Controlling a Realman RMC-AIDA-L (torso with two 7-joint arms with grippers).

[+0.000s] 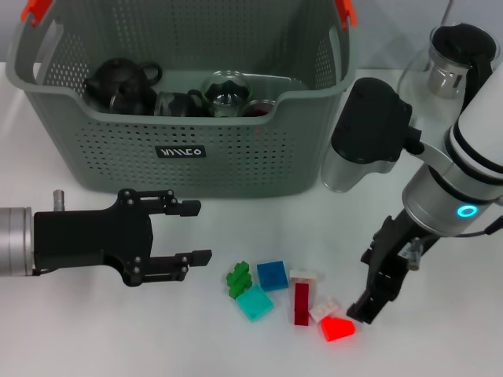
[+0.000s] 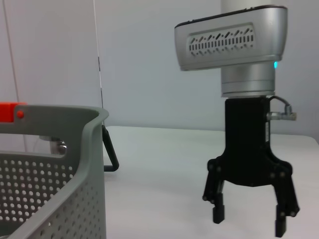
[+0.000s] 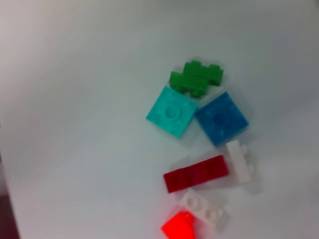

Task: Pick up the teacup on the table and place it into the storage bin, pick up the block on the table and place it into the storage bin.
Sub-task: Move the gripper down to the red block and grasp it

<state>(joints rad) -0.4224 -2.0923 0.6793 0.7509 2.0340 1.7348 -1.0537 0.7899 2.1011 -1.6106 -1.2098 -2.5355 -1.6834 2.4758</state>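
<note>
Two arms reach over the white desk (image 1: 94, 330). The right gripper (image 1: 376, 302) hangs low, its fingers spread apart and holding nothing, just beside a bright red block (image 1: 338, 327) at the right end of a small cluster: white pieces, a dark red bar (image 1: 302, 302), a blue square (image 1: 273, 275), a turquoise square (image 1: 255, 302) and a green piece (image 1: 237, 279). The left gripper (image 1: 192, 232) waits left of the cluster, its jaws also parted and empty. Behind both stands the storage bin (image 1: 181, 149), with dark teapots and cups inside. A glass teapot (image 1: 448, 67) sits to the bin's right.
</note>
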